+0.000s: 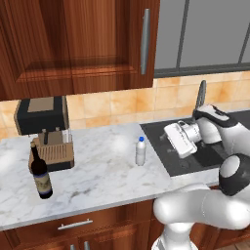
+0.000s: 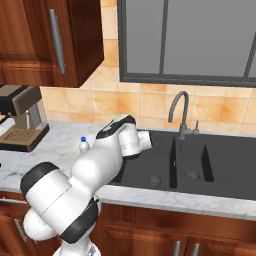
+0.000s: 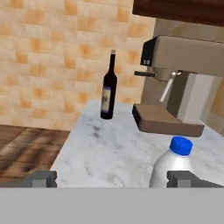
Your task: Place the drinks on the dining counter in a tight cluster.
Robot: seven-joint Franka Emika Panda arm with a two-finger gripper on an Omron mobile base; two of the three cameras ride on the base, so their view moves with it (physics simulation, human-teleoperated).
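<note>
Gripper [image 3: 111, 178], fingers wide apart, nothing between them, levelled over the sink [image 1: 205, 146] and aimed toward the coffee machine [image 1: 46, 132]. Small white bottle w/ blue cap [image 1: 140, 151] stands upright on marble counter [image 1: 102, 180], well right of the machine, near the sink edge. Dark wine bottle [image 1: 40, 172] upright just in front of the machine's left corner.

On the surface [image 1: 102, 180], the wine bottle [image 1: 40, 172] stands at the left front, just before the coffee machine [image 1: 46, 131] at the back wall. The small capped bottle [image 1: 141, 151] stands well to their right, near the sink [image 1: 205, 146], whose faucet [image 2: 180, 114] rises behind the basin.
</note>
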